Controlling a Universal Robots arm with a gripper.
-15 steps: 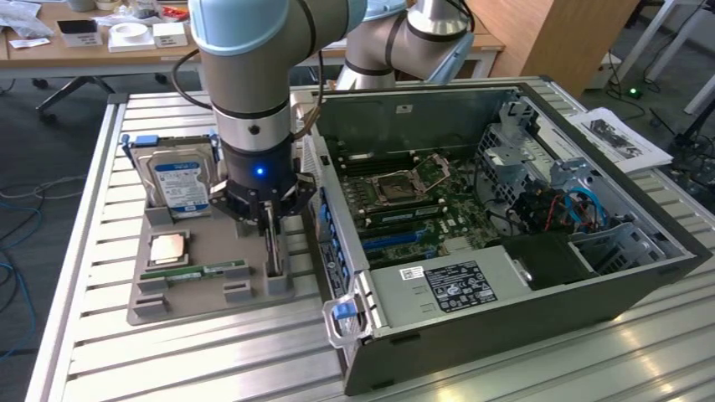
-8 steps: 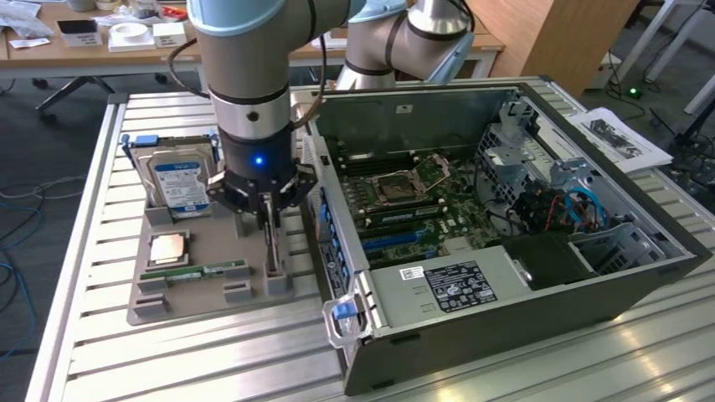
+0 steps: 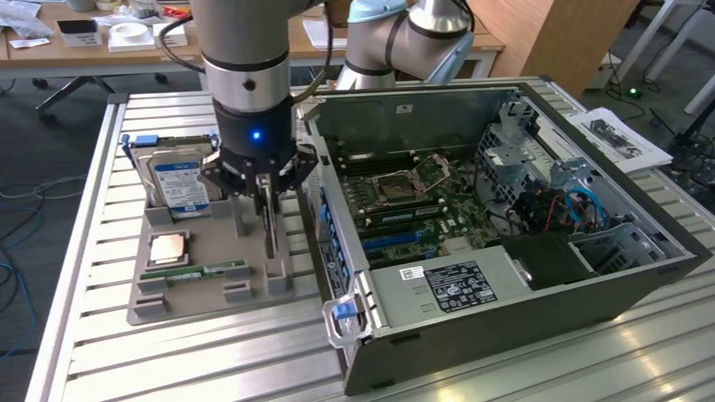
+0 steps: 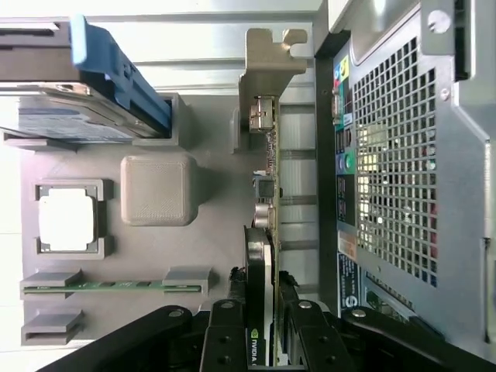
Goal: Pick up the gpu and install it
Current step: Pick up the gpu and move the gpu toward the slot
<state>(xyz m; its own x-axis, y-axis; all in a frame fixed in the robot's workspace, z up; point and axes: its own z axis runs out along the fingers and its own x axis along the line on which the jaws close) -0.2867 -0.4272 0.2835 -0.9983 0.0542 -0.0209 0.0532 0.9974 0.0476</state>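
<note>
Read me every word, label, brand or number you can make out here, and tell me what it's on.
"NVIDIA", beside its logo: on the gpu, at the end between the gripper's fingers.
Hard drive label: too small to read.
Power supply label: too small to read.
Sticker on the computer case: blurred.

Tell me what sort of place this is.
Likely a robotics lab's PC-assembly test bench: an open computer case on a slatted metal table, a grey parts tray, the gripper closed on the gpu, office desks behind.
</note>
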